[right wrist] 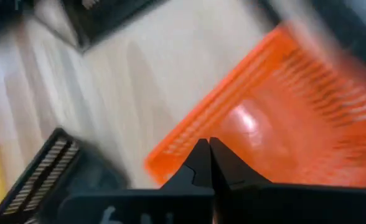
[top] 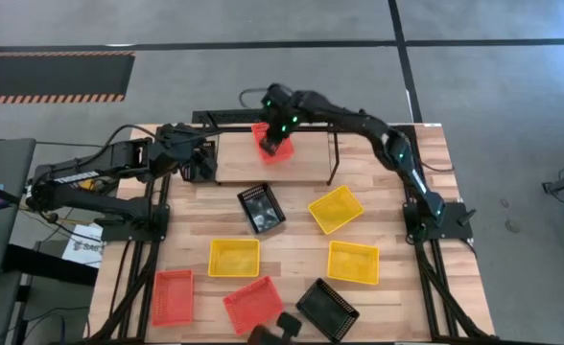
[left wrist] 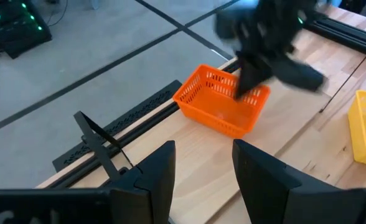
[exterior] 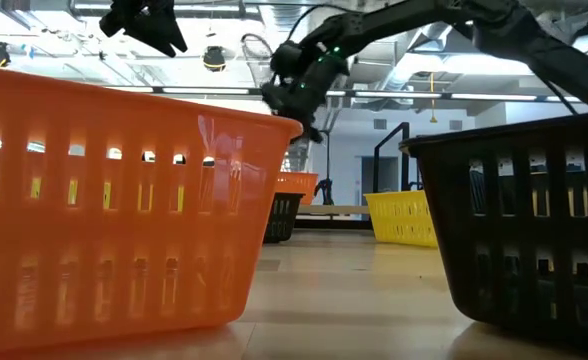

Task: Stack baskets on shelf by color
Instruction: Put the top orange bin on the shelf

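A red-orange basket (top: 263, 146) (left wrist: 220, 102) sits on the middle of the shelf (top: 311, 165), a light board in a black wire frame. My right gripper (top: 278, 140) (right wrist: 208, 149) is shut and points down over this basket's inside, close to one long wall. My left gripper (left wrist: 201, 171) (top: 203, 161) hangs open and holds nothing, above the shelf's left end. On the table in front lie three yellow baskets (top: 336, 209) (top: 234, 257) (top: 352, 262), two black ones (top: 261, 209) (top: 326, 309) and two red-orange ones (top: 173, 295) (top: 253, 305). My right gripper's shut fingers (left wrist: 244, 84) come from above, slanting down, to the red-orange basket's wall (left wrist: 253, 98). Blur and the gripper's own body hide the place, so I cannot tell whether they touch it. The basket rests on the shelf board.
The shelf's upright wire loops (left wrist: 99, 140) (top: 335, 153) stand at its ends. The right third of the board (top: 306, 153) is bare. In the low view a red-orange basket (exterior: 114, 210) and a black one (exterior: 534, 230) stand close to the table's near edge.
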### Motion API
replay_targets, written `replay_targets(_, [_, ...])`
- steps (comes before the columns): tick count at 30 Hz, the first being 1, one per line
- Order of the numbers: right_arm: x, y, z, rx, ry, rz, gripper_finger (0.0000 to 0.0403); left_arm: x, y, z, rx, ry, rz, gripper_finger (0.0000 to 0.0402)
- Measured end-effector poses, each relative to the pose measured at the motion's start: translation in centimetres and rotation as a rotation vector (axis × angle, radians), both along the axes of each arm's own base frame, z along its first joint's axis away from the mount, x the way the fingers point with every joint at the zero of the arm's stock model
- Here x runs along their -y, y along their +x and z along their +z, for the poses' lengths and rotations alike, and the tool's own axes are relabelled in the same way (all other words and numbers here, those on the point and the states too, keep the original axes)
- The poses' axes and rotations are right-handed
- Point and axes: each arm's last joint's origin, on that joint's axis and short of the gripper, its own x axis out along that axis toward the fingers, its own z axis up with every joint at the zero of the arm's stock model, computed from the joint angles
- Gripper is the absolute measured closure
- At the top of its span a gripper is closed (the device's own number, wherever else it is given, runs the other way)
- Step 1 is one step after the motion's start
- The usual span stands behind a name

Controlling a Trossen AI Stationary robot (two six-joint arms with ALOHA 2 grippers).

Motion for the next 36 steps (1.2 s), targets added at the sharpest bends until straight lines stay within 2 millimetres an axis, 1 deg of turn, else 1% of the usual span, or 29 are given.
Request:
replay_targets(2, [-0.8, 0.8, -1.6, -0.044, 0.011, 0.024, 0.0403, 0.0, 0.0, 0.0, 0.004, -0.003, 0.004, 0.0253])
replay_targets(4, [-1.0, 1.0, -3.2, -0.107, 0.033, 0.047, 0.0403, 0.0, 0.0, 0.0, 0.004, -0.006, 0.008, 0.0253])
replay_targets(5, [-1.4, 1.1, -3.8, -0.139, 0.040, 0.061, 0.0403, 0.0, 0.0, 0.0, 0.007, -0.009, 0.012, 0.0253])
replay_targets(7, [-1.7, 1.0, -4.4, -0.181, 0.048, 0.075, 0.0403, -0.1, -0.1, -0.1, 0.007, -0.013, 0.019, 0.0253])
replay_targets(8, [-1.8, 0.9, -4.5, -0.201, 0.034, 0.082, 0.0403, -0.1, -0.1, -0.1, 0.006, -0.014, 0.019, 0.0253])
replay_targets(12, [-2.3, 0.9, -3.7, -0.205, -0.008, 0.094, 0.0403, -0.1, -0.1, -0.1, 0.009, -0.019, 0.017, 0.0253])
replay_targets(17, [-1.9, 0.0, -2.5, -0.241, -0.052, 0.067, 0.0403, -0.1, -0.1, -0.1, 0.010, -0.021, 0.014, 0.0253])
replay_targets(23, [-1.6, -0.2, -2.4, -0.252, -0.070, 0.053, 0.0403, -0.1, -0.1, -0.1, 0.010, -0.021, 0.014, 0.0253])
replay_targets(27, [-1.8, -0.3, -2.5, -0.278, -0.070, 0.057, 0.0403, -0.1, -0.1, -0.1, 0.010, -0.022, 0.014, 0.0253])
replay_targets(30, [-2.0, -0.7, -2.6, -0.335, -0.083, 0.063, 0.0403, -0.1, -0.1, -0.1, 0.010, -0.022, 0.014, 0.0253])
replay_targets(36, [-2.6, -2.2, -2.8, -0.525, -0.076, 0.065, 0.0403, -0.1, -0.1, -0.1, 0.010, -0.022, 0.014, 0.0253])
